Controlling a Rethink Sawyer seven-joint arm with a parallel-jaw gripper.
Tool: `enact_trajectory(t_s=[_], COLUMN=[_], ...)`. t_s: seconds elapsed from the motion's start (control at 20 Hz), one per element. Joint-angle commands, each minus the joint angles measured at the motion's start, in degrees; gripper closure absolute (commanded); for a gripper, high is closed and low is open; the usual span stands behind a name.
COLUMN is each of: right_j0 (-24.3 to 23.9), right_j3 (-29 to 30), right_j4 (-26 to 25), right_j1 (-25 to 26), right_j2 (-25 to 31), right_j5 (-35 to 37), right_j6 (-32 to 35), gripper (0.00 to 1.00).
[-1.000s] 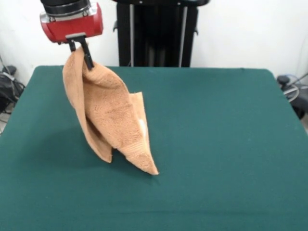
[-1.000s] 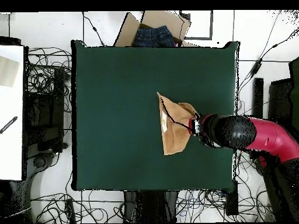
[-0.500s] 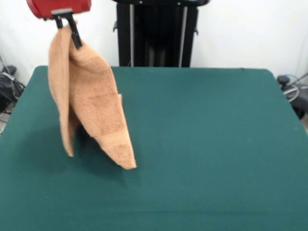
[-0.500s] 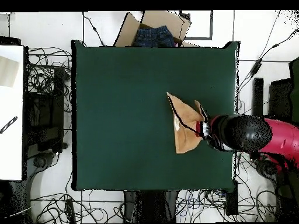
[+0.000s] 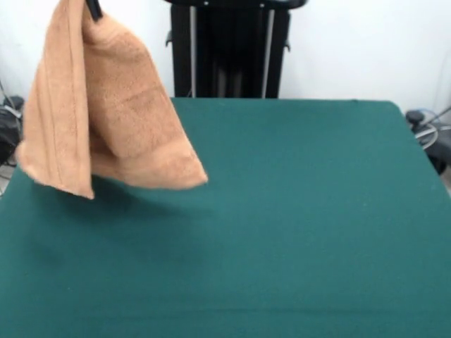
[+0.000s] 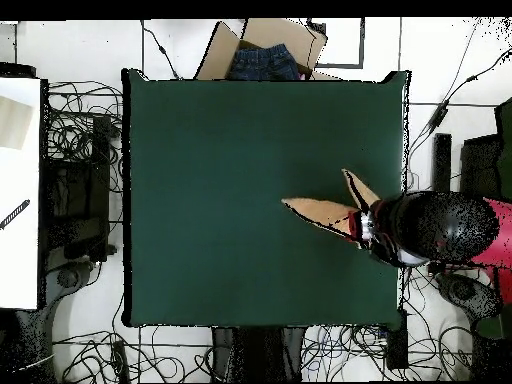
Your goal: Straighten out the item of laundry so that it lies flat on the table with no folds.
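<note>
The gripper (image 6: 366, 226), jaws closed on the towel's (image 5: 106, 113) top corner, holds it folded and hanging in the air, clear of the green table (image 5: 296, 225), above one side.

Front view: gripper (image 5: 92, 7) cut off at 12 o'clock, just a dark fingertip poking past the towel (image 5: 106, 113) top. Towel's lower edge blurred. Overhead: towel's 3 o'clock end tucked under the arm (image 6: 435, 228), grip point hidden.
</note>
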Motion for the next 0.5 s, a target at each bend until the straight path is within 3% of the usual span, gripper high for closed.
enact_trajectory(t_s=[0.05,0.5], right_j0=[0.78,1.43], right_j3=[-0.18,0.85], right_j4=[2.09,2.44], right_j1=[-3.39,-3.89], right_j2=[4.03,3.34], right_j5=[4.17,2.03], right_j6=[-10.54,-8.36], gripper=[1.0,1.0])
